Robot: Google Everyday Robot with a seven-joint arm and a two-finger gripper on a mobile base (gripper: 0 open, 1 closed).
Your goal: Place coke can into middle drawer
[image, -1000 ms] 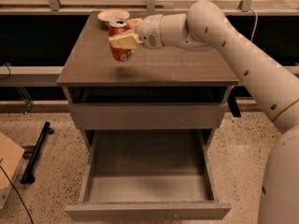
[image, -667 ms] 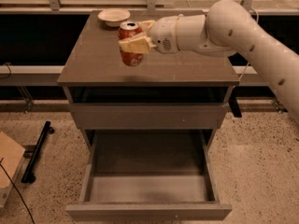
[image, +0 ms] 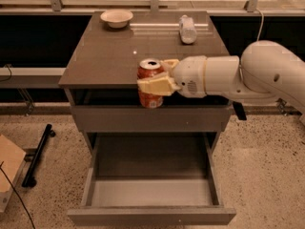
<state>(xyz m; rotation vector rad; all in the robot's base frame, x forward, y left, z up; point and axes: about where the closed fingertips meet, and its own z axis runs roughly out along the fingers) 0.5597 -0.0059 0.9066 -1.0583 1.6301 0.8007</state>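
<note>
— What's the biggest thing there?
— A grey-brown cabinet (image: 109, 61). A thick white arm (image: 267, 75) reaches in from the right across its front edge.
— And the drawers?
— The top one is closed, with only its flat front showing. The drawer (image: 152, 216) under it is pulled well out, its pale floor facing up.
— Where's the claw?
— The gripper (image: 153, 75) hangs at the cabinet's front edge, near the middle, above the open drawer. Its two pale fingers (image: 155, 86) are clamped on the coke can (image: 150, 100), one across the front of it and one behind.
— Anything on top of the cabinet?
— A pale bowl (image: 116, 18) sits at the back left. A clear bottle (image: 187, 29) lies at the back right. Both are well apart from the claw.
— And the can itself?
— It's upright in the grip, off the tabletop. Its lower half is in front of the closed drawer's panel, and its silver top is well above the tabletop edge.
</note>
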